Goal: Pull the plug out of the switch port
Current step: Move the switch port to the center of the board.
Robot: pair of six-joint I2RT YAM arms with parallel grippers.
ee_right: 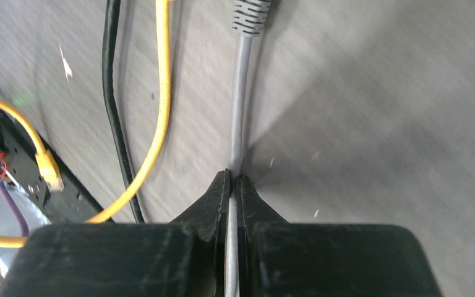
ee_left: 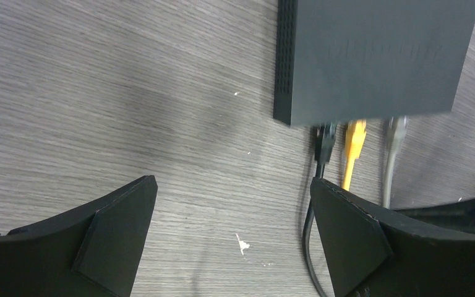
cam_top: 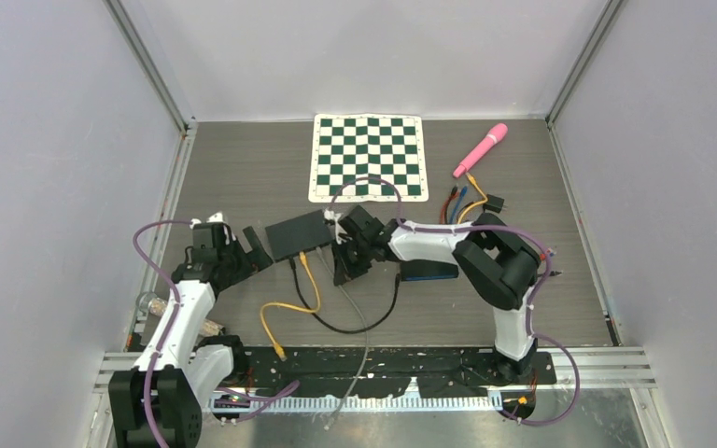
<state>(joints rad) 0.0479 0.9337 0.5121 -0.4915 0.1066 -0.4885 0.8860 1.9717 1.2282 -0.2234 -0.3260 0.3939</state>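
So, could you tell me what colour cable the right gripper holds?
Grey; the cable, pinched in the right gripper, shows best in the right wrist view.

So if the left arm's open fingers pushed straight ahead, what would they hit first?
Probably the black plug, just ahead of one of the left fingers; the network switch sits behind it. Depth is unclear.

A checkered mat [cam_top: 369, 157] lies flat at the far side of my table [cam_top: 243, 177]. Right of it I see a pink wand [cam_top: 482, 149] and coloured wires [cam_top: 460, 203].
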